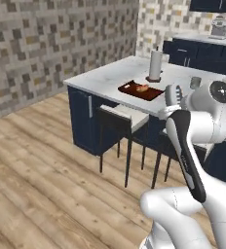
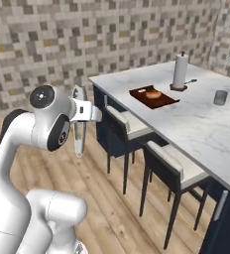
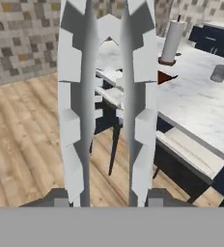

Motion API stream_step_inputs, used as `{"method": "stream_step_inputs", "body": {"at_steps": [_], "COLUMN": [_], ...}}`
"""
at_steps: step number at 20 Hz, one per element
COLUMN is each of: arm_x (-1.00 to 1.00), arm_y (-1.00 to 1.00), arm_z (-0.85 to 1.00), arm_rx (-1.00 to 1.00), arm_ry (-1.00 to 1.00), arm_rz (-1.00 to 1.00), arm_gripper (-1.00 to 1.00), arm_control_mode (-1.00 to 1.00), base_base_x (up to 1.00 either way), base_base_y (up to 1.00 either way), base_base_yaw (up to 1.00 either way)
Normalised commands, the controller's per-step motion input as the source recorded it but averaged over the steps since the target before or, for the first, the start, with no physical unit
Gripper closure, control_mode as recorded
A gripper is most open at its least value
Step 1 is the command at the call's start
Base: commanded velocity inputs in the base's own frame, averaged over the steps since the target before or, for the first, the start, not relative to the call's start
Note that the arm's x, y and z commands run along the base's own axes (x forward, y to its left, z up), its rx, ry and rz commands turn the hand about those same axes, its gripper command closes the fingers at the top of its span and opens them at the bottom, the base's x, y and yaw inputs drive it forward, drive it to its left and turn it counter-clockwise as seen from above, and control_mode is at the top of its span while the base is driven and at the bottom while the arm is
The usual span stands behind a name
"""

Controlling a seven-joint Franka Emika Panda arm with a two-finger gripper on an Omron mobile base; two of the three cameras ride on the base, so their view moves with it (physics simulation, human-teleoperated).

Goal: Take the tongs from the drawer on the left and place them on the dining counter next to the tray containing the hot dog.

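My tool (image 3: 108,195) is clamped on the tongs (image 3: 106,96), their two arms standing upright across it, held in the air short of the counter (image 2: 206,124). On the counter's near end sits the tray (image 2: 154,96) with the hot dog (image 2: 154,94), paper towel roll (image 2: 180,71) behind.

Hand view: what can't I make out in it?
- Tray: mostly hidden behind the tongs; just a corner peeks out.
- Grey cup: too small to tell whether anything is inside.
- Dining counter: its right end is cut off by the picture's edge.
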Motion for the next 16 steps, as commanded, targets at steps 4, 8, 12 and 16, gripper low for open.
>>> {"method": "stream_step_inputs", "body": {"at_steps": [4,8,12,16], "arm_x": [0.00,0.00,0.00,0.00], "arm_y": [0.00,0.00,0.00,0.00], "arm_z": [0.00,0.00,0.00,0.00], "arm_rx": [0.00,0.00,0.00,0.00], "arm_ry": [0.00,0.00,0.00,0.00], "arm_rz": [0.00,0.00,0.00,0.00], "arm_gripper": [1.00,1.00,1.00,1.00], "arm_control_mode": [1.00,1.00,1.00,1.00], "base_base_x": [0.35,0.25,0.20,0.24], "base_base_y": [0.46,0.53,0.51,0.49], "base_base_yaw": [-0.38,-0.36,-0.36,-0.37]}}
